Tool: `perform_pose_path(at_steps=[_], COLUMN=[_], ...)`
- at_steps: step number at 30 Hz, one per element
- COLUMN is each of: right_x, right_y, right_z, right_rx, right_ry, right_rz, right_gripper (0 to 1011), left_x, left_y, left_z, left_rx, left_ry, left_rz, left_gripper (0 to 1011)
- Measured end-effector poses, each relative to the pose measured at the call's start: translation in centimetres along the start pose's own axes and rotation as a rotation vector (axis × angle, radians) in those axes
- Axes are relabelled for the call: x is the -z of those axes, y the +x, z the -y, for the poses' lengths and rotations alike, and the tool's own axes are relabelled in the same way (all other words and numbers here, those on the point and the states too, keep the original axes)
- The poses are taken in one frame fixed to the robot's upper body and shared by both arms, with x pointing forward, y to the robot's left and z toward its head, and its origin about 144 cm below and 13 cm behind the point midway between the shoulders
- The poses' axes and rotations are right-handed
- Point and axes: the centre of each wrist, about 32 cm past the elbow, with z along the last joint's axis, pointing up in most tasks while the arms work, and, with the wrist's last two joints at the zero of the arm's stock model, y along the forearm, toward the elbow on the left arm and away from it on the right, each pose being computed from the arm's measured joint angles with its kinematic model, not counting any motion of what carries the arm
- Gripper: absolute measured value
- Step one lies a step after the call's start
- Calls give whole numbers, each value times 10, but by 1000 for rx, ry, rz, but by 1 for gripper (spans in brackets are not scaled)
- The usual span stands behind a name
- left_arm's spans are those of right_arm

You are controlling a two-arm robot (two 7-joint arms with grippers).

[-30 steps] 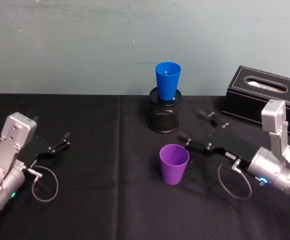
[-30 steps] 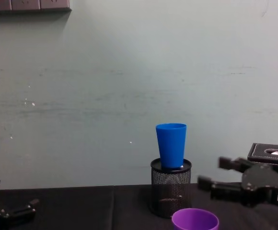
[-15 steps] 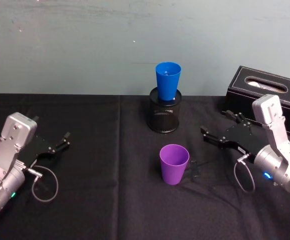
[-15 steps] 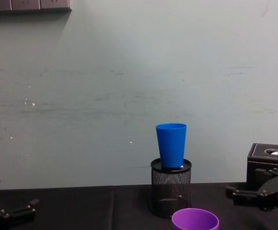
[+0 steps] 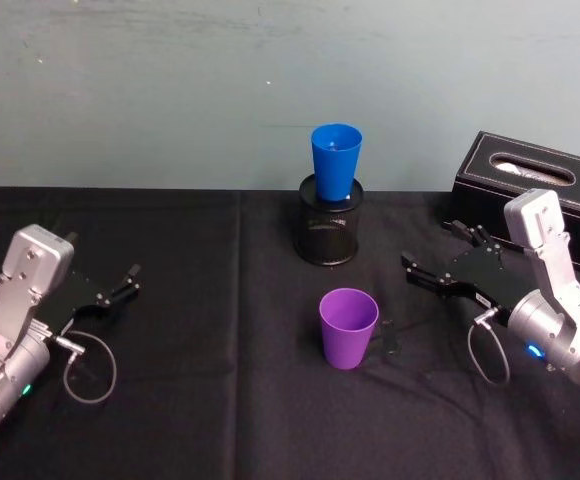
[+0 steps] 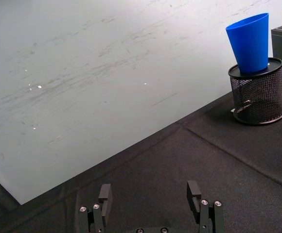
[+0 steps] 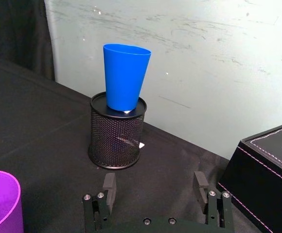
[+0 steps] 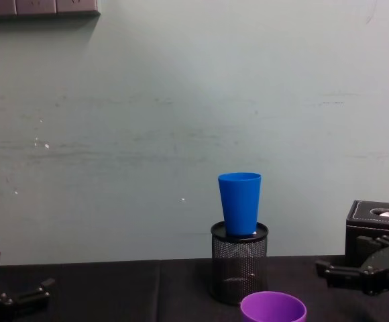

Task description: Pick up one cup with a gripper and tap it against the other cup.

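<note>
Sizing up the risks, I took the purple cup point(image 5: 349, 328) as my landmark: it stood upright on the black desk point(image 5: 220, 400), nothing gripping it. The blue cup point(image 5: 335, 163) sat behind it, perched on the flat, closed top of a black mesh holder point(image 5: 328, 234). My right end effector point(image 5: 438, 256) hovered to the purple cup's right, well apart, fingers spread and holding nothing. The left end effector point(image 5: 130, 276) lay parked far to its left, also spread.

My worries: a smooth, tapered tumbler could slip out of a pinch taken too low or too lightly. A hard tap might knock the blue cup off its perch (it looked only loosely seated), or tip the holder. The tissue box point(image 5: 530, 195), behind the right arm, could crowd its swing.
</note>
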Motion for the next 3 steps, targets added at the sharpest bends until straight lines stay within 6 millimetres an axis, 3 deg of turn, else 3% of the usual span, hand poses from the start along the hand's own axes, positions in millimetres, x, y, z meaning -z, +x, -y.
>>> perform_pose_path(at_steps=[3], right_x=[0], right_y=[0], right_z=[0], right_rx=[1], right_ry=[0], right_rz=[0], right_gripper=[1002], left_x=[0], left_y=[0], left_z=[0], left_rx=[0], left_ry=[0], left_rz=[0], left_gripper=[1011])
